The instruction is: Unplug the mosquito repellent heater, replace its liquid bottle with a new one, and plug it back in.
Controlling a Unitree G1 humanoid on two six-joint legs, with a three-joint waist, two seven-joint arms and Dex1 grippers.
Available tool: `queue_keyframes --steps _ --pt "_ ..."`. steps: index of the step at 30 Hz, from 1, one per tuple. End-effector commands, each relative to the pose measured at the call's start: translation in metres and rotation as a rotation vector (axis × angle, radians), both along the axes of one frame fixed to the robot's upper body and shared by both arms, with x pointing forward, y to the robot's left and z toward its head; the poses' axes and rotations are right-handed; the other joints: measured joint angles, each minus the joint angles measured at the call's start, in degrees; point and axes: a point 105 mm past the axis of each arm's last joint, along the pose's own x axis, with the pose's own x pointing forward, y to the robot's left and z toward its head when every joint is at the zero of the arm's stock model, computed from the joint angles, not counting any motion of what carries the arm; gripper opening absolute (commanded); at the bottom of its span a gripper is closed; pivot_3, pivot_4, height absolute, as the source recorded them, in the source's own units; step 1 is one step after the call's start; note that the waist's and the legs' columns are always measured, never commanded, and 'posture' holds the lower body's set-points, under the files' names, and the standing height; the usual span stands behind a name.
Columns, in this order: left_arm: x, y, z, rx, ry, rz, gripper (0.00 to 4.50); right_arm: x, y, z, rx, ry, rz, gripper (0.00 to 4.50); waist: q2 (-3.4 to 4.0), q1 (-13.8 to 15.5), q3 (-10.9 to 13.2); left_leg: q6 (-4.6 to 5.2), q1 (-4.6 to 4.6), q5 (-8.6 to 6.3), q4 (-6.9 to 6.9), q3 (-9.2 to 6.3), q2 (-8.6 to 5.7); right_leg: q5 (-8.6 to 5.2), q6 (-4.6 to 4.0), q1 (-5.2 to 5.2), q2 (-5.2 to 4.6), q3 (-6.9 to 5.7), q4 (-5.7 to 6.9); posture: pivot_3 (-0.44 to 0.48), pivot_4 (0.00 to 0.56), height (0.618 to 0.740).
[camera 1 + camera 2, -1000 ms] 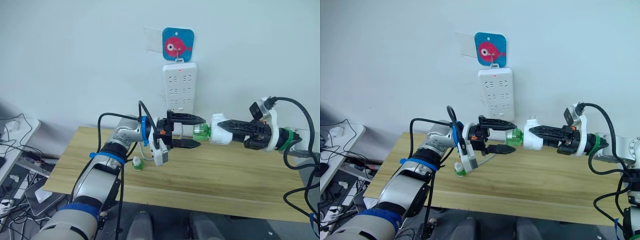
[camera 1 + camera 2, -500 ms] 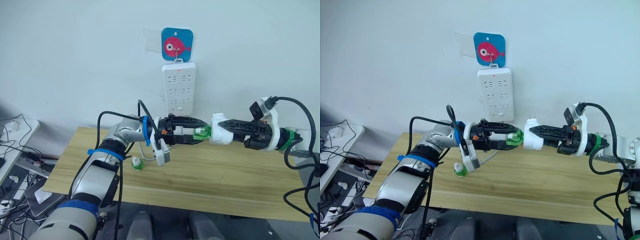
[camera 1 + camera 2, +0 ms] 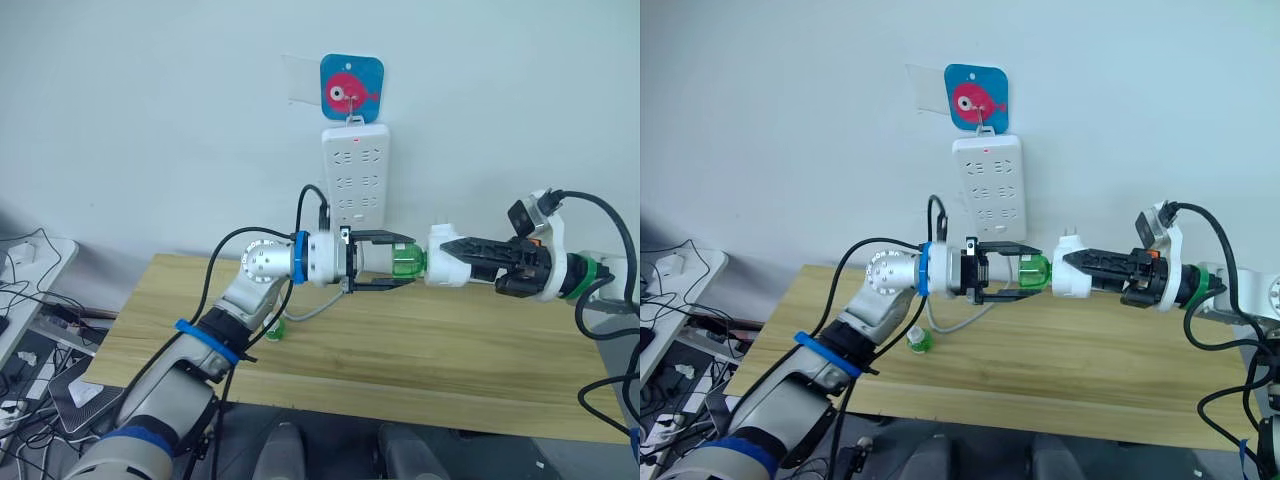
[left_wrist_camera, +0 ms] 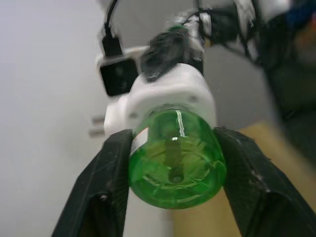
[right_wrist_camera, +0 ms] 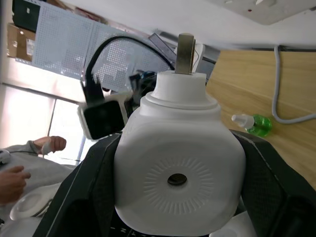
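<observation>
Since a second ago the left gripper (image 3: 392, 264) has rolled at the wrist and closed its jaws onto the green liquid bottle (image 3: 407, 263), which was then between spread jaws.

Head views: the right gripper (image 3: 452, 259) clamps the mosquito repellent heater (image 3: 444, 270) above the worktop (image 3: 450, 350) — below the power strip (image 3: 354, 176). A spare green bottle (image 3: 920, 340) lies on the wood.

Left wrist view: black fingers (image 4: 108, 173) pinch the bottle's sides.

Right wrist view: the heater's prong (image 5: 185, 53) points up — jaws squeezing its body.

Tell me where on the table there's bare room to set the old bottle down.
The table is bare along its front edge and right half. It's crowded at the left rear, where the spare bottle and grey cable lie under the left pincer.
</observation>
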Motion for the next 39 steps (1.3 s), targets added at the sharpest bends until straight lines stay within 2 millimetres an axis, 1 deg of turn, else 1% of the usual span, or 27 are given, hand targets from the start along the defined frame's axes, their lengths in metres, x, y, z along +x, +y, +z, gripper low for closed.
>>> queue_keyframes --steps 1,4,5,6,8,9,12,14,20,21,29,39 --pt "-0.004 0.001 0.021 0.019 0.460 -0.083 2.21 -0.018 0.013 0.002 -0.053 -0.048 0.085 2.97 0.02 -0.4 0.0 0.02 0.02 0.01 0.00 -0.01 -0.02 -0.01 0.02 0.01 0.01 -0.02 0.04 0.022 0.152 0.740" --pt "-0.004 0.009 0.016 0.102 0.937 -0.150 2.21 -0.024 0.018 -0.002 -0.103 -0.066 0.091 2.97 -0.01 -0.8 0.0 0.03 0.02 0.01 0.01 -0.05 -0.02 -0.15 0.25 0.01 0.04 -0.04 0.04 0.016 0.153 0.740" --pt "-0.002 0.012 0.017 0.102 1.062 -0.176 2.21 -0.024 0.020 -0.002 -0.112 -0.072 0.090 2.97 0.00 -0.8 0.1 0.03 0.02 0.01 0.01 -0.07 -0.02 -0.16 0.27 -0.01 0.05 -0.04 0.04 0.016 0.153 0.740" --pt "0.002 0.016 0.013 0.107 1.205 -0.199 2.21 -0.024 0.022 -0.002 -0.119 -0.078 0.088 2.97 -0.01 -0.9 0.1 0.03 0.04 0.01 0.03 -0.07 -0.03 -0.17 0.28 -0.01 0.05 -0.04 0.04 0.016 0.153 0.740" --pt "0.004 0.017 -0.001 0.154 1.314 -0.175 2.21 -0.023 0.024 -0.003 -0.132 -0.088 0.082 2.97 -0.02 -1.0 0.1 0.04 0.06 0.01 0.03 -0.07 -0.05 -0.18 0.29 -0.01 0.08 -0.03 0.05 0.001 0.154 0.740" --pt "0.001 0.018 -0.001 0.167 1.343 -0.197 2.21 -0.023 0.024 -0.003 -0.138 -0.090 0.077 2.97 -0.01 -1.1 0.1 0.04 0.07 0.01 0.03 -0.06 -0.05 -0.18 0.30 -0.02 0.10 -0.01 0.05 0.001 0.154 0.740" --pt "-0.005 0.021 0.006 0.176 1.388 -0.265 2.21 -0.022 0.022 -0.004 -0.150 -0.088 0.059 2.97 -0.01 -1.2 0.1 0.03 0.05 0.01 0.01 -0.03 -0.05 -0.12 0.14 -0.09 0.12 0.08 0.05 0.001 0.154 0.740" --pt "-0.006 0.023 0.009 0.181 1.404 -0.280 2.21 -0.021 0.019 -0.004 -0.157 -0.084 0.048 2.97 -0.02 -1.1 0.1 0.03 0.04 0.01 0.00 -0.03 -0.05 -0.08 0.00 -0.09 0.12 0.07 0.04 0.001 0.154 0.740" --pt "-0.006 0.035 0.010 0.169 1.410 -0.258 2.21 -0.017 -0.002 -0.003 -0.173 -0.062 -0.031 2.97 -0.02 -0.7 0.2 0.02 0.03 0.01 0.00 0.03 -0.06 -0.10 0.02 -0.07 0.09 0.10 0.00 0.001 0.154 0.740" --pt "-0.006 0.036 0.010 0.169 1.412 -0.257 2.21 -0.016 -0.003 -0.003 -0.173 -0.060 -0.038 2.97 -0.04 -0.8 0.2 0.02 0.03 0.01 0.00 0.03 -0.06 -0.10 0.02 -0.07 0.09 0.10 0.00 -0.014 0.162 0.740" --pt "-0.009 0.033 0.008 0.164 1.377 -0.248 2.21 -0.015 0.002 -0.003 -0.162 -0.072 -0.029 2.97 -0.03 -0.8 0.3 0.02 0.04 0.01 0.00 0.05 -0.05 -0.11 0.05 -0.08 0.08 0.13 -0.01 -0.009 0.163 0.740" --pt "-0.005 0.027 0.007 0.128 1.318 -0.203 2.21 -0.014 0.011 -0.003 -0.143 -0.079 -0.012 2.97 -0.04 -0.8 0.3 0.01 0.03 0.01 -0.01 0.07 -0.05 -0.11 0.06 -0.07 0.06 0.14 -0.02 -0.007 0.164 0.740"
